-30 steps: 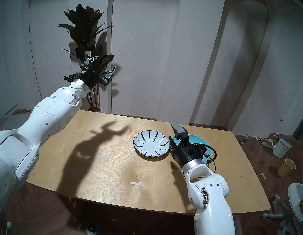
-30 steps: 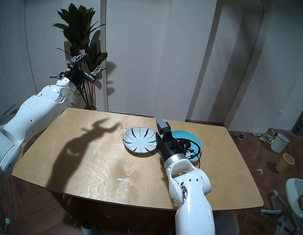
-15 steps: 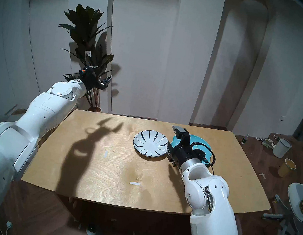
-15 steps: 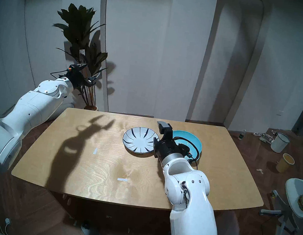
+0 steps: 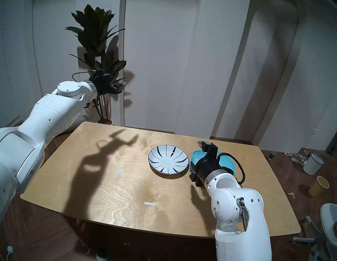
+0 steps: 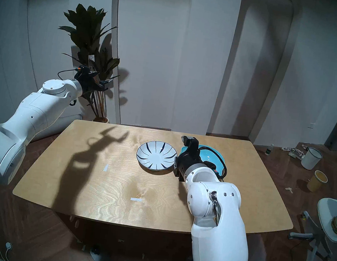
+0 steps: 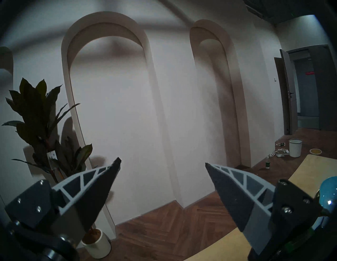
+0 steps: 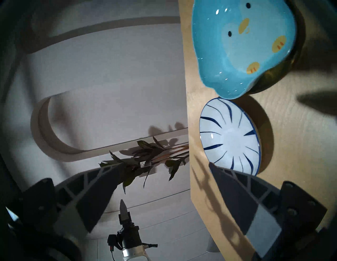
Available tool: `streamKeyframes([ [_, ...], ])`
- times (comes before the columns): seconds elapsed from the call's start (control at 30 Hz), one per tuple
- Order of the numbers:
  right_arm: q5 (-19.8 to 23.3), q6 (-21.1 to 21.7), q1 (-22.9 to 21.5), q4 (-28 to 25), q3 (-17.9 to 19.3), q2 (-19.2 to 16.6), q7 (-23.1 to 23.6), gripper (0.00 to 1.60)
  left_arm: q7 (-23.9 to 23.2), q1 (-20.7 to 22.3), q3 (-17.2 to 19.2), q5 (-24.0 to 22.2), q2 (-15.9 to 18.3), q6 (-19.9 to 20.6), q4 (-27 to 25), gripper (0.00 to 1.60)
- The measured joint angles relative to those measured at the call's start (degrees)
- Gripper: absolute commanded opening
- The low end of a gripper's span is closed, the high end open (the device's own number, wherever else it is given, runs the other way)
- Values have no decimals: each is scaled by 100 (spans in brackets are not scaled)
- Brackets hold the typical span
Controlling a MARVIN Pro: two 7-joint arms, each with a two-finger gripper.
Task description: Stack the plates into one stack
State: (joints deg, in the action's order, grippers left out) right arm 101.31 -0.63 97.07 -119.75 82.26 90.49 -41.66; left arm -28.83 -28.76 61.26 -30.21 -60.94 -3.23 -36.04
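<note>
Wooden table; turquoise plate half hidden behind right end effector.

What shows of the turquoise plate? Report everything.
The turquoise plate is glossy and ceramic-looking, with a wavy rim and a cartoon face: two dark dot eyes, a yellow beak, orange-yellow patches. It lies face up and empty on the far right part of the table, apparently resting in a gold dish whose rim shows beneath it. Its edge reaches the striped plate; whether they touch cannot be told.
</note>
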Motion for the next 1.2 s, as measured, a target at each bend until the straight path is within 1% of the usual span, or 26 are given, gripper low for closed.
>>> streamKeyframes([
  [0.07,144,-96,-61,18,73,17,-335,160,-64,49,8,-21,-1,145,19,160],
  [0.17,284,-136,-149,82,134,22,-673,160,-117,88,13,-33,-1,249,40,160],
  [0.2,304,-138,-161,92,141,23,-713,160,-122,92,14,-35,-1,258,42,160],
  [0.33,512,-147,-372,282,196,24,-1256,160,-188,144,19,-41,0,369,77,160],
  [0.53,681,-82,-674,578,218,20,-1822,160,-246,195,24,-41,1,449,118,160],
  [0.67,762,-30,-833,729,261,17,-2017,160,-275,220,26,-41,0,455,148,160],
  [0.93,912,54,-1068,900,329,22,-2254,160,-312,257,27,-39,-5,422,206,160],
  [1.2,1028,105,-1164,1102,325,61,-2304,160,-343,290,27,-37,-14,393,263,160],
])
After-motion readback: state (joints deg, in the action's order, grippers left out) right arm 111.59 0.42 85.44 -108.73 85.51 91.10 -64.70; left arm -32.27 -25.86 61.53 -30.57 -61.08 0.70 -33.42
